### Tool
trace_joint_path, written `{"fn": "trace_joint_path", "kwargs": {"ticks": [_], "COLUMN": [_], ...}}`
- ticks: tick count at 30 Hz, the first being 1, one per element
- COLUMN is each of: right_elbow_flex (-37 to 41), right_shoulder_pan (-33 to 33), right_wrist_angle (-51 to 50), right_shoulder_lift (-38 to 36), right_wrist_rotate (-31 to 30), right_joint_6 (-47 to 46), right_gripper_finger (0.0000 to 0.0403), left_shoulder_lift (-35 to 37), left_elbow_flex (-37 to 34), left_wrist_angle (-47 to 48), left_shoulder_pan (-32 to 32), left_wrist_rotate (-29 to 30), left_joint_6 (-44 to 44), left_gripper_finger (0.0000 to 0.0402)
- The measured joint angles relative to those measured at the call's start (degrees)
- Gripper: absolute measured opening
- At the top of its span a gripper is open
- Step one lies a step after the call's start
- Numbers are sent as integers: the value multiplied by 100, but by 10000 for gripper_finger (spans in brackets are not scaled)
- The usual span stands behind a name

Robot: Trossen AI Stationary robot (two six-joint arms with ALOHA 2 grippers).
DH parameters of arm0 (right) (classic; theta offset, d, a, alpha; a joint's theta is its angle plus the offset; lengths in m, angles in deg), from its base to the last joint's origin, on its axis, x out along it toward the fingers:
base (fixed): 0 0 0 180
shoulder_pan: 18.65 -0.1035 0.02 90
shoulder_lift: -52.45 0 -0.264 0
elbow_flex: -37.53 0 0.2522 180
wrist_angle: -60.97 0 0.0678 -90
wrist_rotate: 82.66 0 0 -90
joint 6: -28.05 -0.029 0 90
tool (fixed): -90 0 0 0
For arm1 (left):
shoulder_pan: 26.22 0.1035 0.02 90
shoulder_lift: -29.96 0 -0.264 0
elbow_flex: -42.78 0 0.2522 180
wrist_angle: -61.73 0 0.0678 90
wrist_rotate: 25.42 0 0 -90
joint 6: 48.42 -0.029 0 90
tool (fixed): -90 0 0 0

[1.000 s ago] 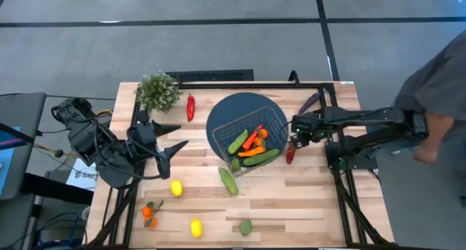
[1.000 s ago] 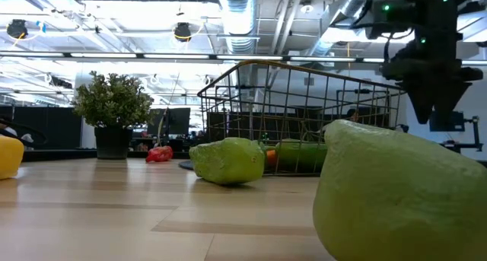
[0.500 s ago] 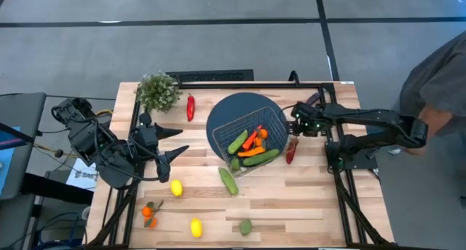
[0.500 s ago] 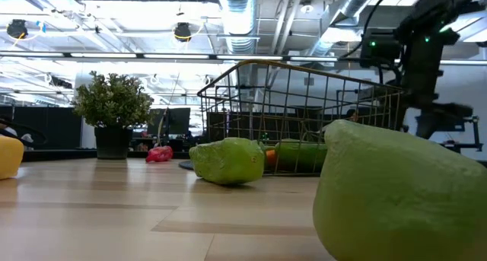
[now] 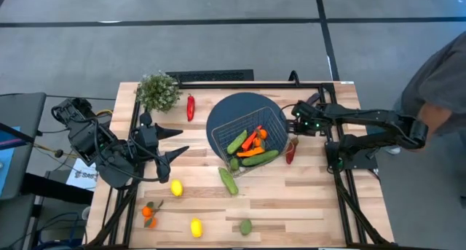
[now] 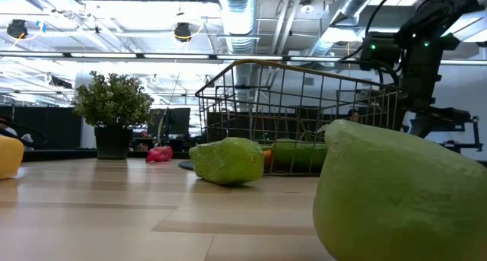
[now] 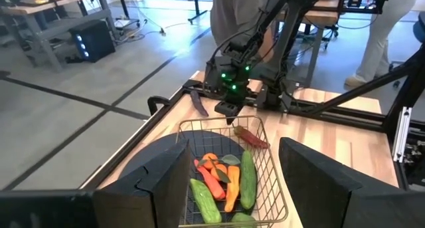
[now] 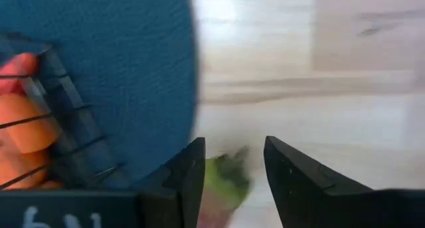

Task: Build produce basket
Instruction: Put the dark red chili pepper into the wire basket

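Pale wood table (image 5: 306,199); grey floor around; ducts overhead in low view.

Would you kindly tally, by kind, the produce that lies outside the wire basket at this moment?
Red peppers: 2
Lemons: 2
Small oranges: 2
Cucumber: 1
Lime: 1
Eggplant: 1
Total: 9
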Motion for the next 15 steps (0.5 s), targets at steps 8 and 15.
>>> {"fn": "trace_joint_path", "kwargs": {"ticks": [8,15], "right_elbow_flex": [9,109], "right_shoulder_pan": [340,89], "right_wrist_angle": [-21,64], "right_shoulder_lift": [-1,8], "right_wrist_rotate": [36,126], "right_joint_6": [38,-102], "right_gripper_finger": [185,188], "left_shoulder_lift": [0,0], "left_elbow_flex": [1,0], "left_wrist_angle": [4,4], "left_shoulder_pan": [0,0], "left_wrist_rotate": [-50,-52], "left_joint_6": [-24,-26], "left_gripper_finger": [218,218]}}
